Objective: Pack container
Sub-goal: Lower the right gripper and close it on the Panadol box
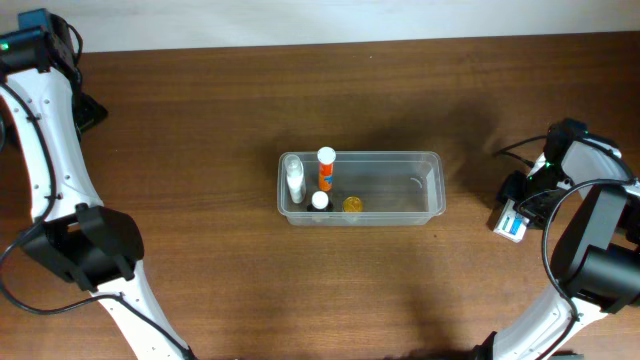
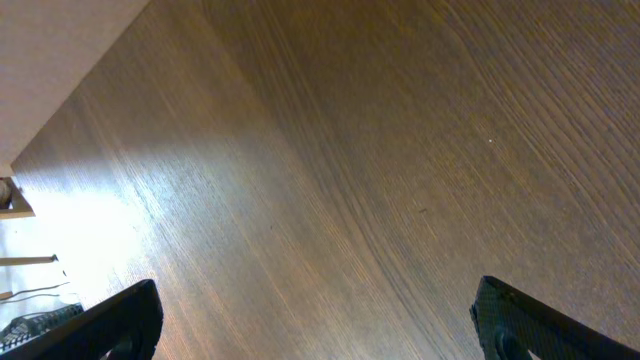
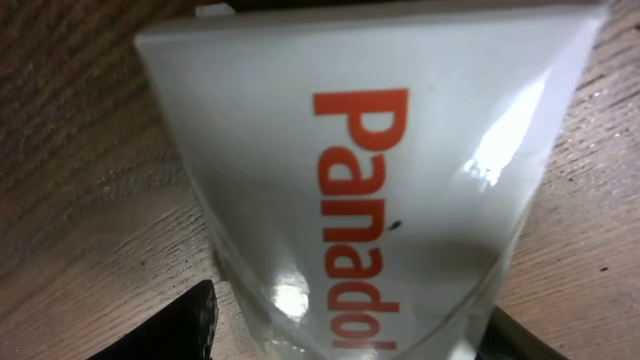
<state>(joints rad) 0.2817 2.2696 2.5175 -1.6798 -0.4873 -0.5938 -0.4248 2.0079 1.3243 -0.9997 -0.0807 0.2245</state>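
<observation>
Desk (image 1: 200, 120): brown wood.
Container (image 1: 438, 185): likely light, stiff, slick; hold rim.
Left tool (image 2: 315, 335): open, empty.
Right tool (image 3: 350, 340): around box (image 3: 370, 180); grip unclear.

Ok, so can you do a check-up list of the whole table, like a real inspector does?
Surface: brown wooden table, no spills seen.
Job's things: clear container mid-table, holding a white bottle, an orange bottle, a small white-capped bottle and a yellow round thing, all at its left end. A Panadol box is outside it, at the table's right.
Clutter: nothing seen.
Grippers: left gripper open over bare wood; right gripper straddles the Panadol box, grip unclear.
Cables: black cable by the left arm; thin wires by the right arm.
Surroundings: pale strip beyond the far edge.
</observation>
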